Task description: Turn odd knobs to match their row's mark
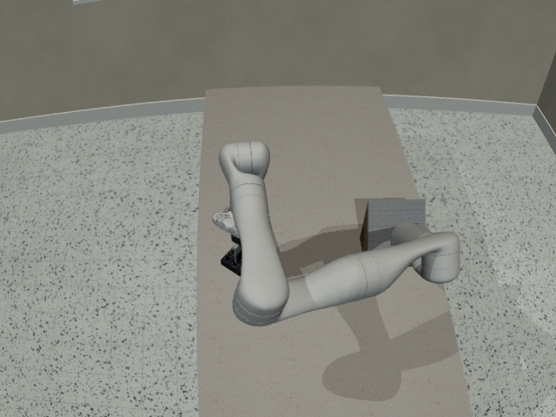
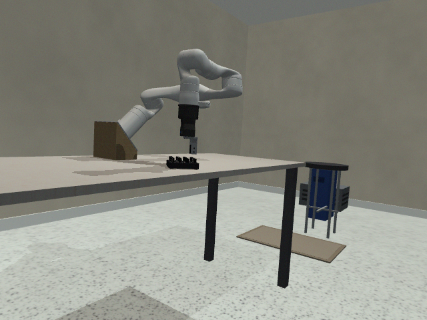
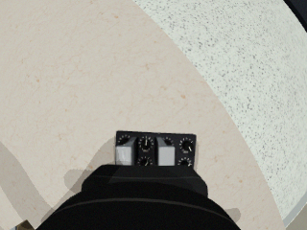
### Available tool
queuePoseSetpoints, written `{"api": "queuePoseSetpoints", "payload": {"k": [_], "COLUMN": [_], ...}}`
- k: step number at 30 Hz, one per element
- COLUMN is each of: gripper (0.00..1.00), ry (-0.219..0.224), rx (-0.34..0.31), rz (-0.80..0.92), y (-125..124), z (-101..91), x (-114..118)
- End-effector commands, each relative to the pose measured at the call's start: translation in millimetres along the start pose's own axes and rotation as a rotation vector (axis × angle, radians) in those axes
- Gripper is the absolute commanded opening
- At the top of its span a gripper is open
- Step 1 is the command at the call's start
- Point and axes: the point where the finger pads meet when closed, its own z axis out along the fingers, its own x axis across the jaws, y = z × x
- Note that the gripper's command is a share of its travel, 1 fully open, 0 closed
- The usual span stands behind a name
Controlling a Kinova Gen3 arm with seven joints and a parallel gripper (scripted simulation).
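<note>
The black knob box (image 2: pixel 182 163) (image 1: pixel 228 261) (image 3: pixel 156 136) stands on the table (image 2: pixel 51 175) (image 1: pixel 296 135) near its long edge. In the top view my forearm hides most of it. My gripper (image 2: pixel 193 149) (image 3: pixel 146 147) hangs straight down a short way above the box, clear of the knobs. Its two pale fingers stand partly apart with nothing held. In the wrist view they frame two knobs, one behind the other, and two more knobs show to the right. The white lines on the knobs are too small to read.
The arm's brown mounting block (image 2: pixel 110 141) (image 1: pixel 394 214) stands at the table's far side. The table edge and speckled floor (image 3: pixel 224 38) lie just beyond the box. A black stool top with a blue unit (image 2: pixel 323 193) under it stands past the table's end.
</note>
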Motion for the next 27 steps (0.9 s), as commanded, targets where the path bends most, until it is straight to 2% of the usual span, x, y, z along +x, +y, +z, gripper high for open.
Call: {"api": "queuePoseSetpoints", "payload": {"k": [1,27], "gripper": [0.46,0.46], "ry": [-0.001,-0.001], "rx": [-0.001,-0.001], "rz": [0.0,0.0], "y": [0.3,0.4], "z": [1.7,7.2], "x": [-0.5,-0.5]}}
